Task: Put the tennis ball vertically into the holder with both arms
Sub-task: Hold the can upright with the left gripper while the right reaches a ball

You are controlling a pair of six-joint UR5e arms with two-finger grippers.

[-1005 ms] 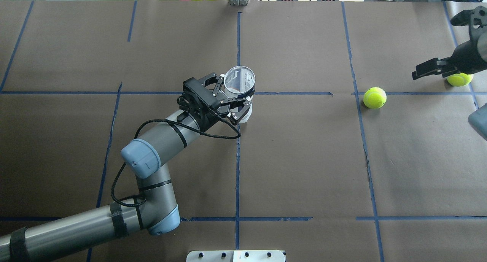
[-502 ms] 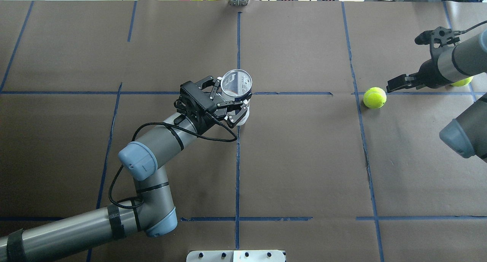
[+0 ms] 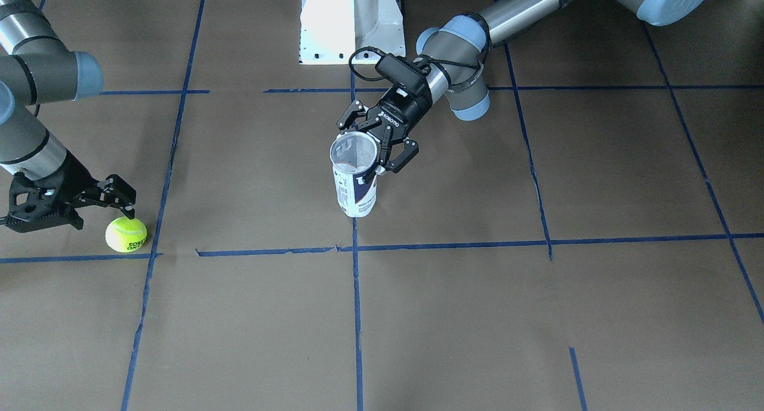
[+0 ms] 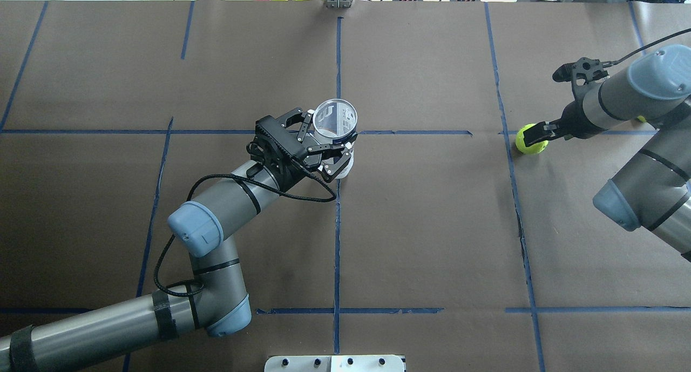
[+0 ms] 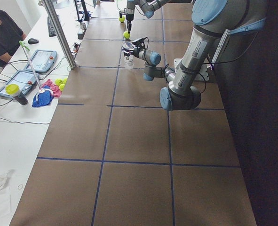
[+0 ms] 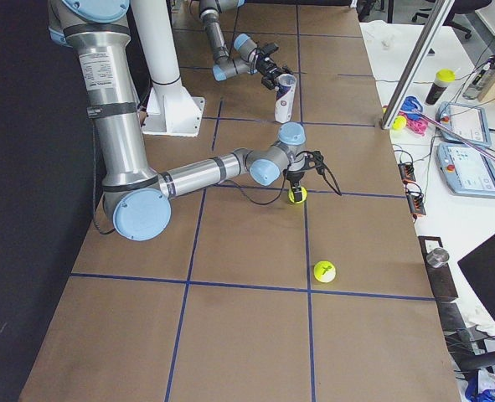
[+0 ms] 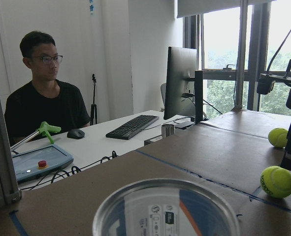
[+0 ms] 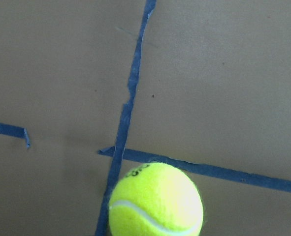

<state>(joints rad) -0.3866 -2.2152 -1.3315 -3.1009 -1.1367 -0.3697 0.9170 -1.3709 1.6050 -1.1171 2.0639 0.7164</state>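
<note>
The holder, a clear can with a navy and white label, is held upright just above the table near the centre; it also shows in the overhead view. My left gripper is shut on its upper part from the robot's side. Its open rim fills the bottom of the left wrist view. The tennis ball lies on the table at the right, on a blue tape line. My right gripper is open and hangs just over it, fingers pointing down. The ball sits low in the right wrist view.
A second tennis ball lies farther right, mostly hidden by my right arm in the overhead view. The white pedestal base stands at the robot's side. An operator sits beyond the far table edge with monitors and pendants.
My right arm has swung left from the second ball to above the nearer tennis ball, gripper staying open. My left gripper has shifted slightly left with the holder.
</note>
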